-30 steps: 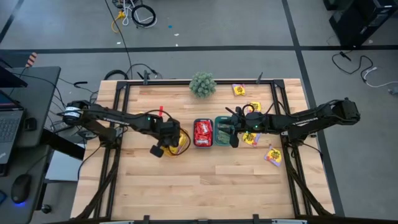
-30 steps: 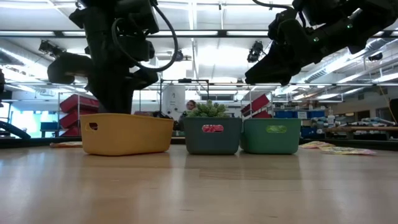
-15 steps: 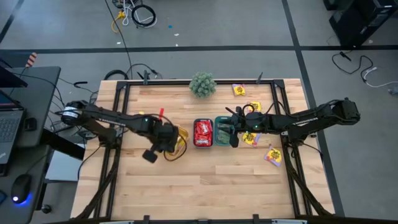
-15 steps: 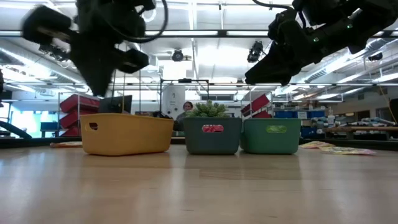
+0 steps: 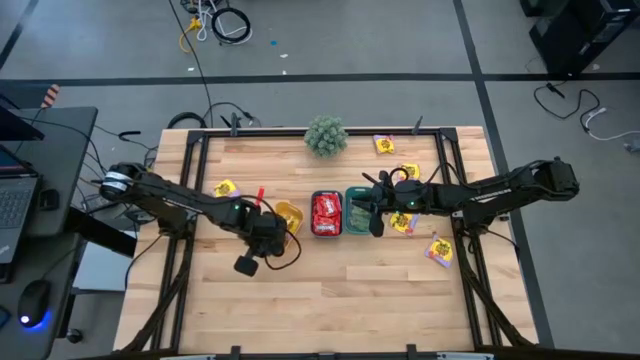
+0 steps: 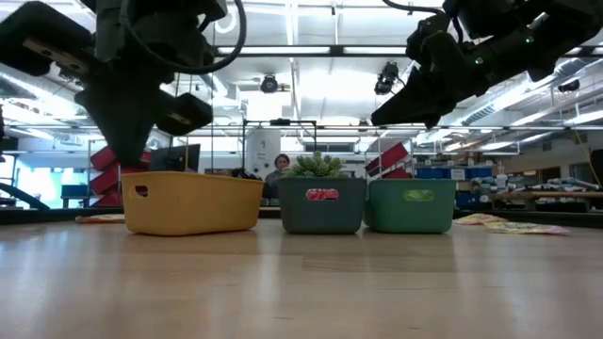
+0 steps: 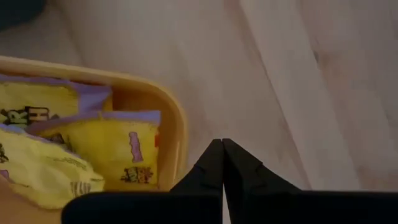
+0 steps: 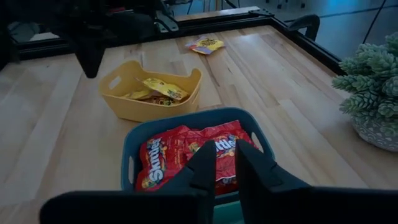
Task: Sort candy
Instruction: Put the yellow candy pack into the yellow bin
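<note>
Left gripper (image 7: 222, 163): pinched together, empty, beside yellow tray (image 5: 289, 216) of yellow candy (image 7: 121, 152). Right gripper (image 8: 225, 163): narrow gap, apparently empty, over teal trays (image 8: 138, 140). Advice: approach loose packets (image 5: 439, 250) low, square.

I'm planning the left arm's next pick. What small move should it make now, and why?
Probably open and swing toward the loose yellow packet. The left gripper is shut on nothing over bare wood beside the yellow tray, which already holds yellow packets, and that packet looks like the only candy lying on its side of the table. The right gripper hovers by the teal tray.
</note>
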Tool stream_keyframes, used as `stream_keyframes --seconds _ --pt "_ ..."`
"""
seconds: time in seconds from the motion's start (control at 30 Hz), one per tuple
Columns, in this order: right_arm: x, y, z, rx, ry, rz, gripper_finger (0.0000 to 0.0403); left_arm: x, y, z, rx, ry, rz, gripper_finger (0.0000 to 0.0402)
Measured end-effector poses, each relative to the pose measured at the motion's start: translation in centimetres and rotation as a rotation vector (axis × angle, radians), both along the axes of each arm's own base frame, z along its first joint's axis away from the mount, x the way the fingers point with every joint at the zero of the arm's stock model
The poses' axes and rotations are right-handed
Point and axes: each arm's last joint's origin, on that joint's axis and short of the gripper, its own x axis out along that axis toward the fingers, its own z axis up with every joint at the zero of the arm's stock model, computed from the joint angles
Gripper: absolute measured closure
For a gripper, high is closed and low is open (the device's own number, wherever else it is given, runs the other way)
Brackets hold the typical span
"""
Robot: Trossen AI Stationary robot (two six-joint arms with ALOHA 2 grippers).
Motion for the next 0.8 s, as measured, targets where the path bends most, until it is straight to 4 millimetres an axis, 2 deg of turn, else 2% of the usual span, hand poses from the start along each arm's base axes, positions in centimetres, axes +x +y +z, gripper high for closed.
stream_keyframes --seconds 0.27,0.8 --pt "0.0 0.0 0.0 -0.006 0.002 0.002 0.0356 0.6 0.1 -0.2 0.055 -0.047 0.043 0.0401" --pt "-0.1 0.0 -0.2 -0.002 0.024 0.001 0.0355 2.7 1.9 -1.1 0.121 -0.137 0.138 0.0401"
